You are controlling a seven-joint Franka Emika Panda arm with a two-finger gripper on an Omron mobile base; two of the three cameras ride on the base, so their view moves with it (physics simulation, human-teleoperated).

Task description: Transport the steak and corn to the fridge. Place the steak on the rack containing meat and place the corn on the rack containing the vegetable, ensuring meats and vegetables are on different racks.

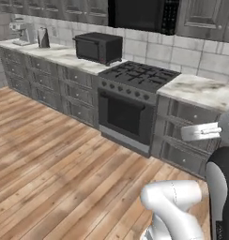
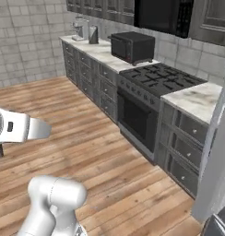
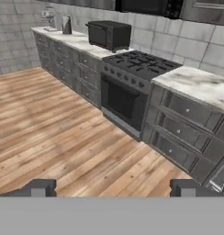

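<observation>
The steak and the corn are out of view, as are the racks, the meat and the vegetable. A tall pale grey panel at the right edge of the right base view looks like the side of the fridge (image 2: pixel 215 166); its inside is hidden. My gripper (image 3: pixel 113 188) is open, with its two dark fingertips (image 3: pixel 38 187) far apart and nothing between them. It faces the dark cabinets under the counter, well back from them over the wooden floor.
A black stove with an oven (image 1: pixel 135 77) sits in a marble counter (image 1: pixel 201 89) over dark grey drawers (image 1: pixel 184 136). A black toaster oven (image 1: pixel 98 47) stands left of the stove. The wooden floor (image 1: pixel 50 154) stretches wide to the left.
</observation>
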